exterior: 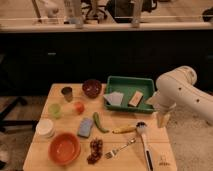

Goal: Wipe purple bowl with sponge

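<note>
The purple bowl [92,88] is small, dark maroon and glossy, and stands at the back middle of the wooden table [65,110]. The sponge [85,127], a flat blue-grey pad, lies flat near the table's middle, in front of the bowl. My white arm [182,90] reaches in from the right. My gripper [162,119] hangs pointing down past the table's right edge, just right of the green tray, far from both sponge and bowl. It holds nothing that I can see.
A green tray [129,81] holds a pale blue cloth [114,99] and a tan block [135,98]. An orange bowl [64,148], white container [45,128], dark cup [67,93], green cup [55,110], green pepper [99,122], banana [124,129], grapes [94,149], fork [120,147] and brush [143,137] lie around.
</note>
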`<state>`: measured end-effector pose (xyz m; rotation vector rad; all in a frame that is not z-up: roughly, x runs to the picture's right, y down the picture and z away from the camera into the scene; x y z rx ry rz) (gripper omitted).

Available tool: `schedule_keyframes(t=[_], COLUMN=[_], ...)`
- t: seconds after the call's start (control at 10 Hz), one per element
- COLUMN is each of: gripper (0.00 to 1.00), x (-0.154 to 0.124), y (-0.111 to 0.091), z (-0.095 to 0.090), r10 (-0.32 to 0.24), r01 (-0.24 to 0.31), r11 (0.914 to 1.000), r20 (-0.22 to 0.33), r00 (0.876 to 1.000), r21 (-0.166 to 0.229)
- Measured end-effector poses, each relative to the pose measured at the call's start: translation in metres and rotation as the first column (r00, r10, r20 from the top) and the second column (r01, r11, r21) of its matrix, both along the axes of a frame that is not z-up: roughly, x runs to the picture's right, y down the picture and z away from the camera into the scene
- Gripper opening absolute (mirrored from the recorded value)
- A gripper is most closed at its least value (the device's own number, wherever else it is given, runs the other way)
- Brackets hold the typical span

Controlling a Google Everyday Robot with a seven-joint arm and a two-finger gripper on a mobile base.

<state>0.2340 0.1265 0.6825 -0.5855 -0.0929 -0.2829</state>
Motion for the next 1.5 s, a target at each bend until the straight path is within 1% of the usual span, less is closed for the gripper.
schedule_keyframes(t=[0.1, 0.3, 0.4, 0.5, 0.6, 0.7, 0.9, 1.0, 1.1, 1.5], gripper=[0.8, 0.8, 0.8, 0.8, 0.8, 0.8, 0.8, 0.8, 0.8, 0.8], x=[-0.016, -0.04, -0.056, -0.067, -0.082, -0.091, -0.123, -0.134, -0.141, -0.14], y=[0.006, 0.015, 0.025, 0.032, 0.04, 0.045, 0.063, 0.072, 0.077, 0.076], z=[0.0, 0.003, 0.005, 0.006, 0.008, 0.008, 0.003, 0.0, -0.002, -0.001], r10=[-0.059, -0.126, -0.17, -0.202, -0.236, -0.26, -0.309, -0.326, -0.337, -0.34], r01=[0.06, 0.13, 0.178, 0.212, 0.25, 0.276, 0.333, 0.353, 0.364, 0.367], r11=[0.998, 0.9907, 0.9828, 0.9758, 0.9662, 0.9588, 0.94, 0.9321, 0.9281, 0.9271], r20=[0.047, 0.094, 0.124, 0.145, 0.173, 0.188, 0.227, 0.237, 0.242, 0.239], r00=[0.997, 0.988, 0.978, 0.969, 0.956, 0.947, 0.923, 0.915, 0.91, 0.91], r21=[-0.021, -0.038, -0.051, -0.056, -0.063, -0.065, -0.074, -0.08, -0.078, -0.076])
